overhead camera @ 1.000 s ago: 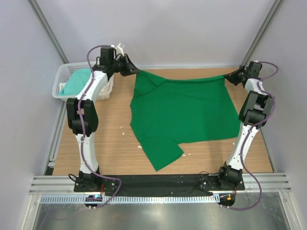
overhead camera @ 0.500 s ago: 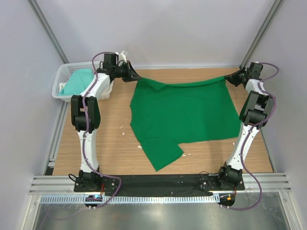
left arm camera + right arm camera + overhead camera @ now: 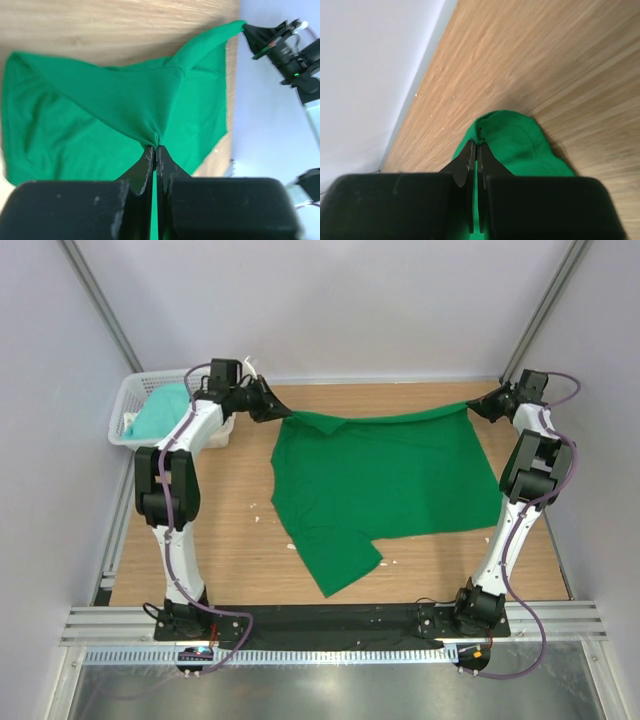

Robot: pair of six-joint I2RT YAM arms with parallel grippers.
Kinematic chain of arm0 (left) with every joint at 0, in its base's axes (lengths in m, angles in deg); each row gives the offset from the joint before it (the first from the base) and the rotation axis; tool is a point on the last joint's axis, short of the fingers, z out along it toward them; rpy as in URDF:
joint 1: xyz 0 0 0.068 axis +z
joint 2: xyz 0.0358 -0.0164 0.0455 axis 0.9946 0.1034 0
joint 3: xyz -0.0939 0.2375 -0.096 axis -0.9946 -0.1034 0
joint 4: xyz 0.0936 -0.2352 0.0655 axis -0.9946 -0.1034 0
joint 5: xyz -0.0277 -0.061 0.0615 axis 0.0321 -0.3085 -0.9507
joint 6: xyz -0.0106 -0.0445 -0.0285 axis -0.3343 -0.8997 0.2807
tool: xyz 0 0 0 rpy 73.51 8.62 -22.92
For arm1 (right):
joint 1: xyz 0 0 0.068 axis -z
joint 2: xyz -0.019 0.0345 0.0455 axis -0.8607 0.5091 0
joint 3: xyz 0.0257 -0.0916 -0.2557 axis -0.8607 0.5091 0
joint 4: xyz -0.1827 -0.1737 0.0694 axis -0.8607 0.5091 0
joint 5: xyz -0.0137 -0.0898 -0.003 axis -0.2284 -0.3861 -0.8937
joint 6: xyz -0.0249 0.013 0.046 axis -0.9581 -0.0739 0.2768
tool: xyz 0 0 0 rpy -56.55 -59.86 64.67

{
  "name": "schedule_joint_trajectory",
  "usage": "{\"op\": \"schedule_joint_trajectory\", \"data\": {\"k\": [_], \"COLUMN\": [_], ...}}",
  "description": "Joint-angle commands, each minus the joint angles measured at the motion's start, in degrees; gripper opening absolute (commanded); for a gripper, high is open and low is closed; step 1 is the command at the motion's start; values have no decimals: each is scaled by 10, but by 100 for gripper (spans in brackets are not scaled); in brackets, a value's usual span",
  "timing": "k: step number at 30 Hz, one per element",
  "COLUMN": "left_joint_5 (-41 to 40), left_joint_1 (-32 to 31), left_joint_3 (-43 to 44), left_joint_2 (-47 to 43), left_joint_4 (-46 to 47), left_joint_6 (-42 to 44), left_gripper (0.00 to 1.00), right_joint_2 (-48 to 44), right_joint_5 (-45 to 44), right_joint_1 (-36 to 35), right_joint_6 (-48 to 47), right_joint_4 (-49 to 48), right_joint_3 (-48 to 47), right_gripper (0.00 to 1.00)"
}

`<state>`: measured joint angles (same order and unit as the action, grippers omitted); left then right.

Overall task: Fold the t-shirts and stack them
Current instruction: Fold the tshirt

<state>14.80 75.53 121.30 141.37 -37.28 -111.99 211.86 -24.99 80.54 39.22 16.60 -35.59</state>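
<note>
The emerald green t-shirt lies spread on the wooden table, its far edge lifted between both grippers. My left gripper is shut on the shirt's far left corner, seen pinched in the left wrist view. My right gripper is shut on the far right corner, seen pinched in the right wrist view. The shirt fills much of the left wrist view. One sleeve lies toward the near edge. The paler mint-teal t-shirt is bunched in the basket.
A white lattice basket stands at the far left of the table behind the left arm. Grey walls close the back and sides. A black base rail runs along the near edge.
The left gripper has shifted slightly back toward the left and near, still holding the corner. The shirt's far edge stays stretched between the grippers. The right arm has barely moved.
</note>
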Motion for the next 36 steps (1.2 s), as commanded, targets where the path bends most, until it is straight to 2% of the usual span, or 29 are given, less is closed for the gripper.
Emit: {"op": "schedule_joint_trajectory", "data": {"k": [1, 7, 15, 36], "left_joint_5": [-2, -2, -5, -98], "left_joint_1": [3, -5, -14, -39], "left_joint_3": [-41, -90, -98, -258], "left_joint_2": [-75, -107, -112, -240], "left_joint_4": [-1, -4, -12, -8], "left_joint_6": [-56, -82, -103, -182], "left_gripper": [0, 0, 0, 0], "right_joint_2": [-52, -57, -95, -130], "right_joint_5": [-6, -7, -31, -27], "right_joint_1": [4, 6, 13, 28], "right_joint_6": [-17, -27, -27, -43], "right_joint_4": [41, 73, 74, 70], "right_joint_3": [-28, -31, -34, 38], "right_gripper": [1, 1, 1, 1]}}
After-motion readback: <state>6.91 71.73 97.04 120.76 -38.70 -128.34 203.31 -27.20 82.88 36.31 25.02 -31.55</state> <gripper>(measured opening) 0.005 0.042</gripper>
